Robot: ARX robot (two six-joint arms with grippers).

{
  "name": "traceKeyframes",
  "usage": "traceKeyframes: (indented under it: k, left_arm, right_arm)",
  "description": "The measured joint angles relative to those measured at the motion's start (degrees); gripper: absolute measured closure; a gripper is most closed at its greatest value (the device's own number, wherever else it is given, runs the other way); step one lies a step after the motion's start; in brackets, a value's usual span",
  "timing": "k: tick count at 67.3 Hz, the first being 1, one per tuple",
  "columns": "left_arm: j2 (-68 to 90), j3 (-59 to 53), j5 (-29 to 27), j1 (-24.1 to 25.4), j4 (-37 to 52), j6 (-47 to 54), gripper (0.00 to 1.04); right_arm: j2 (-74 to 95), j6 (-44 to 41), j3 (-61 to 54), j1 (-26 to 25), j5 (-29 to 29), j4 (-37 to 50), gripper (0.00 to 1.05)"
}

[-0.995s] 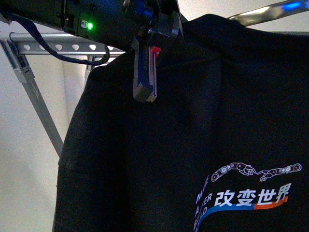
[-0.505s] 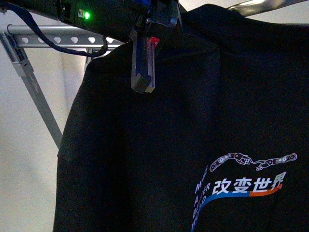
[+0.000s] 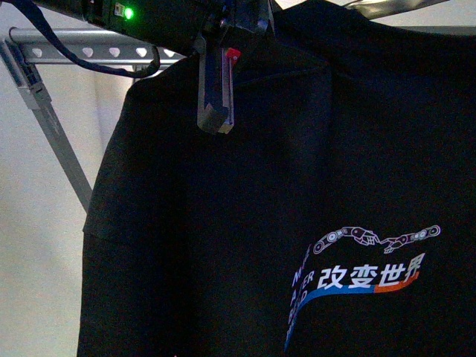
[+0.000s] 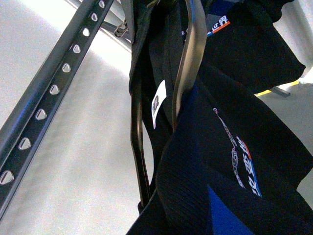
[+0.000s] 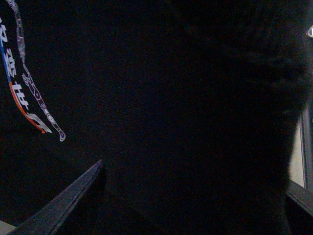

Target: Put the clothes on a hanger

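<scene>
The black T-shirt [image 3: 223,223] hangs spread out and fills most of the front view, its robot-arms print and white characters [image 3: 368,271] low on the right. My left gripper [image 3: 216,119] is shut on the shirt's upper edge, just in front of the hanger's grey rail [image 3: 82,52] with its heart-shaped holes. In the left wrist view the dark fingers [image 4: 188,63] clamp bunched cloth [image 4: 274,147] beside a white label [image 4: 159,103], the rail [image 4: 44,105] running alongside. My right gripper [image 5: 176,196] is buried in black cloth [image 5: 161,98]; one grey finger [image 5: 63,200] shows.
A slanted grey leg [image 3: 56,141] of the hanger drops from the rail's left end. A pale wall [image 3: 37,260] lies behind. A shiny bar [image 3: 387,6] crosses the top right corner above the shirt.
In the front view the shirt, my left gripper and the rail have all shifted upward and slightly left in the picture. Both grips look unchanged.
</scene>
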Motion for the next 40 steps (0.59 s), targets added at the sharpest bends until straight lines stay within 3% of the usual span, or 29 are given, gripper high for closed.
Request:
traceKeyframes:
  k: [13,27,33,40]
  left_arm:
    - [0.0,-0.13,-0.42,0.0,0.0,0.37,1.01]
    - [0.0,-0.17,-0.26,-0.02,0.0,0.48,1.01]
    - [0.0,-0.17,0.07,-0.07,0.0,0.48,1.01]
    - [-0.02,-0.17,0.72,-0.17,0.26,0.52,0.85]
  right_arm:
    - [-0.09,0.61,-2.01,-1.31,-1.84,1.51,0.63]
    - [-1.84,0.22,-4.22,-2.91,-3.39,2.08,0.92]
    - [-2.47,-1.09,-4.52,-3.41,-3.63,2.08,0.95]
    - [-3.02,-1.07,-4.76,-3.85,-3.48,2.08,0.95]
